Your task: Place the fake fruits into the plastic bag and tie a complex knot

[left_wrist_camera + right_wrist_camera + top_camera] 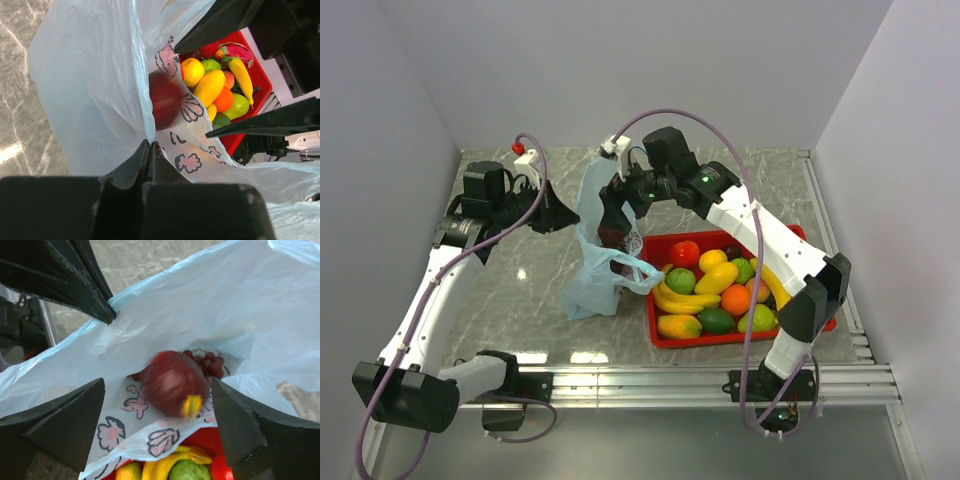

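**Top external:** On a marbled table (520,290), the light-blue plastic bag (588,285) stands just left of a red tray (740,339), which holds most of the fake fruits (720,278): bananas, limes, an orange, mangoes and a red piece. We see the left gripper (563,213) at the bag's upper left edge. The right gripper (613,228) hangs over the bag's mouth.

**Left wrist:** We find the left gripper (149,147) closed tight on a fold of the bag's rim (85,85), holding the mouth up. A dark red fruit (165,102) shows as a blur through the bag's open mouth. Black-outlined cartoon shells are printed on the plastic, but we cannot read any lettering. The tray's fruits (210,87) lie beyond the bag.

**Right wrist:** The right gripper (159,385) is spread wide and grips nothing, with its fingers (65,425) on either side of the bag's open mouth. Between them, touching neither, is the dark red fruit (172,382), blurred and bearing a yellow patch. Purple grapes (212,362) lie inside the bag just behind it. We see pink flower and shell prints along the near rim, again with no legible words. At upper left, the left gripper (107,315) pinches the far rim.
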